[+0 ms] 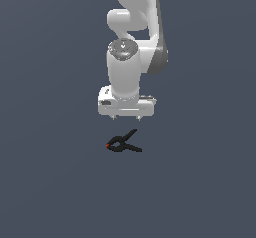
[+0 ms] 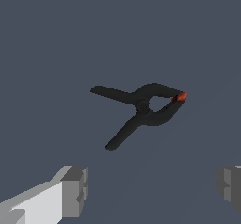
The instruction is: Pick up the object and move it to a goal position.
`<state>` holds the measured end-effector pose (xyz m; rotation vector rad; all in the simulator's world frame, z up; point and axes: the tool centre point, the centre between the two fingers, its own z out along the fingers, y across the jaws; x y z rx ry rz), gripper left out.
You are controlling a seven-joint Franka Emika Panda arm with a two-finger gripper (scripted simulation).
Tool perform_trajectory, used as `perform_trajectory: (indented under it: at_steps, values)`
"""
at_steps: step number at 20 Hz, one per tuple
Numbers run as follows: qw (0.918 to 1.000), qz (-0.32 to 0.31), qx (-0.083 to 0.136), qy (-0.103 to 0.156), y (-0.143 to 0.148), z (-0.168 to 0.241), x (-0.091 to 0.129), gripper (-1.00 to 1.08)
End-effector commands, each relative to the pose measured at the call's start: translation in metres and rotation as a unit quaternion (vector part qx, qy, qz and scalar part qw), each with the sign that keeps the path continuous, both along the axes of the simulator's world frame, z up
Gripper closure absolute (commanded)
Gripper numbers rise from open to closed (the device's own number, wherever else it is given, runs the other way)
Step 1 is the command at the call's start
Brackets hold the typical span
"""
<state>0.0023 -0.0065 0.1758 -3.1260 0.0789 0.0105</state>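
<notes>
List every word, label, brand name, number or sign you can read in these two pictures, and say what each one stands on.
None: no readable text shows in either view.
Clamp: black with a red tip, no marking.
Arm: plain white; a small dark mark on the hand's side is too small to read.
Fingers: plain grey, no label.
Floor: plain dark surface, no signs.
</notes>
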Motion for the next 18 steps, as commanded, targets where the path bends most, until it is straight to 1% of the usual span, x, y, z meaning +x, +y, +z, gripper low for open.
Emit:
perform_trajectory:
  at_steps: [1,13,18]
  values:
    - [1.0,0.0,0.0,0.0,0.0,0.0,0.0,-0.92]
    - [1.0,0.006,0.003,-0.002,-0.0069,0.0093,0.0028,-0.92]
    - [1.0,-0.006,0.003,-0.002,-0.0069,0.0068,0.0035,-0.92]
